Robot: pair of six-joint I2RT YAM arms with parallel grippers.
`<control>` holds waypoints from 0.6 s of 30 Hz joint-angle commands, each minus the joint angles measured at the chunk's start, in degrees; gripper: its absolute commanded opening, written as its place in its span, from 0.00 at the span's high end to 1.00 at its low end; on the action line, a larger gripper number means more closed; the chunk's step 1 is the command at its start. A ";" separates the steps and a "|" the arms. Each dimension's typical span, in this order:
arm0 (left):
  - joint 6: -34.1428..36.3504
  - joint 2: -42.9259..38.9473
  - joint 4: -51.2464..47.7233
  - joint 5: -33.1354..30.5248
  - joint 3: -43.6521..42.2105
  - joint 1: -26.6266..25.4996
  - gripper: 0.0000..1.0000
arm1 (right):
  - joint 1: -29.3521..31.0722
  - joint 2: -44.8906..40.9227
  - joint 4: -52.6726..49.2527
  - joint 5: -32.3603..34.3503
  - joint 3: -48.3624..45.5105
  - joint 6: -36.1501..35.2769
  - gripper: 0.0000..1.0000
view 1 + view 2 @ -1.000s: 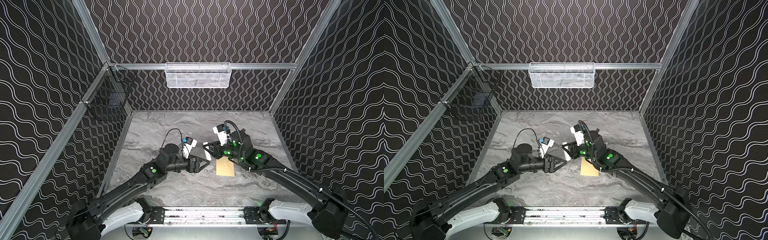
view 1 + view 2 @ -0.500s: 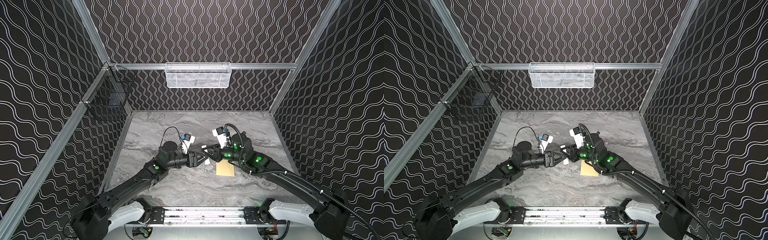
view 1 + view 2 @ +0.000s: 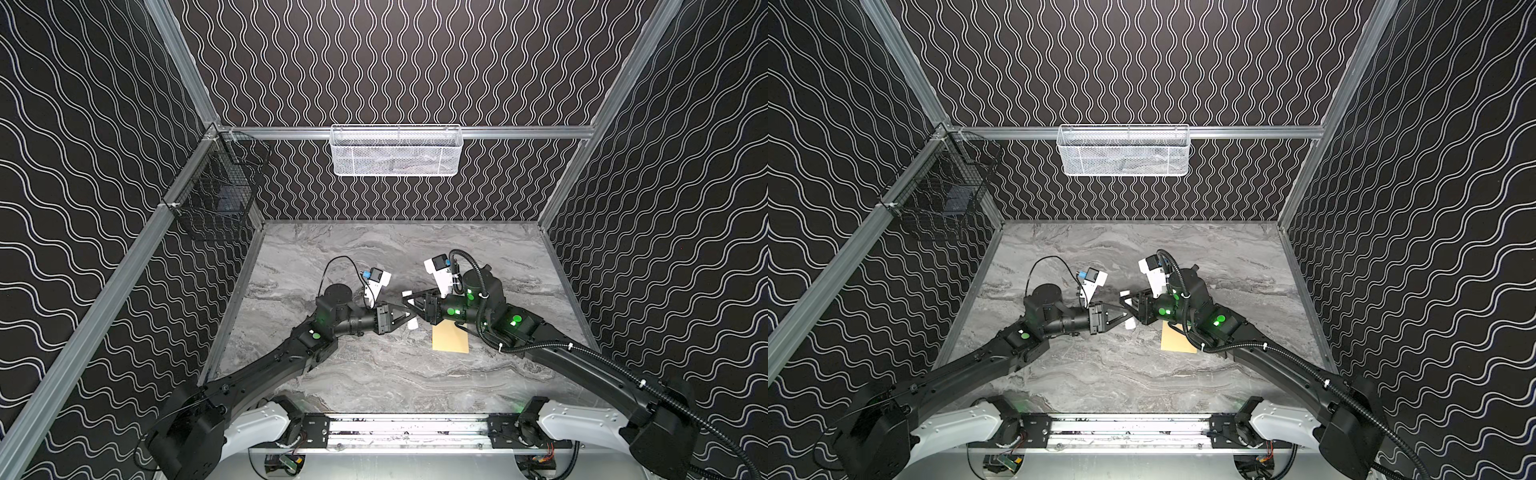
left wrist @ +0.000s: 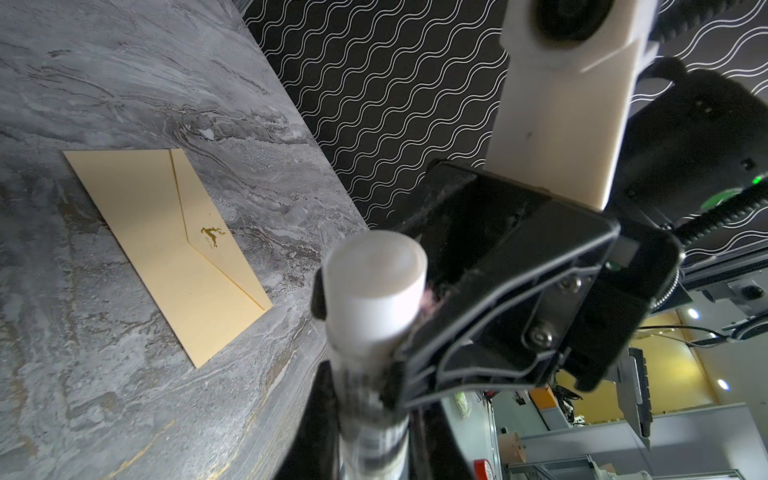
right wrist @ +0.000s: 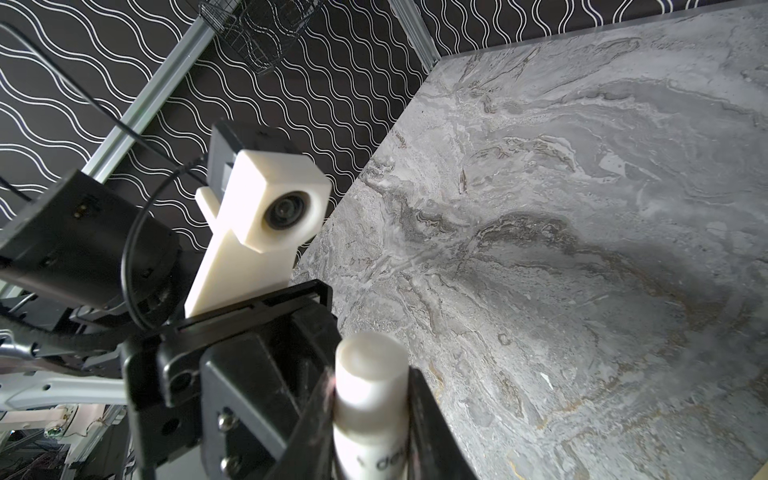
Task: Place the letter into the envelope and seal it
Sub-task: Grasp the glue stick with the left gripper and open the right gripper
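Left claw newly tight around tube; label fragment "de"

Left arm and right arm: matte black links, glossy white base shells, green indicator lights on the joints. Right arm carries a black ribbed conduit fastened by white ties; left arm a thin black cable, looped. Cream printed camera bracket with round lens at each wrist; blue plug on the left one. Right gripper: black moulded plastic, two silver screws
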 commanded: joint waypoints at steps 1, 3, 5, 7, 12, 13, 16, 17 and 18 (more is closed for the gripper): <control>-0.12 -0.27 1.71 -2.05 -0.22 0.37 0.94 | 0.45 -0.90 3.81 -4.63 -0.22 1.28 0.76; 0.04 -0.74 1.48 -2.31 -0.44 0.56 0.98 | 0.45 -1.66 4.07 -5.01 -0.45 1.63 0.53; 0.48 -1.25 0.19 -2.92 -0.33 0.63 0.99 | 0.44 -2.91 3.83 -4.33 -0.58 2.31 0.33; 0.67 -1.99 -0.46 -3.67 -0.31 0.88 1.00 | 0.37 -4.99 3.90 -2.93 -1.06 2.98 0.20; 1.86 -3.82 -3.60 -6.09 0.70 1.31 1.00 | 0.02 -11.93 0.92 2.35 -2.56 3.64 0.05; 2.20 -4.35 -4.68 -7.25 1.20 1.27 1.00 | -0.08 -13.28 -0.42 3.61 -2.87 3.22 0.04; 2.38 -6.57 -6.32 -11.46 1.72 1.32 1.00 | -0.08 -16.56 -2.17 5.18 -5.57 1.44 0.04; 2.22 -7.25 -6.15 -12.49 1.72 1.28 1.00 | -0.03 -17.05 -2.20 5.07 -6.55 0.94 0.04; 1.80 -7.66 -5.37 -13.19 1.72 1.27 1.00 | -0.05 -17.35 -1.58 4.16 -7.72 0.56 0.05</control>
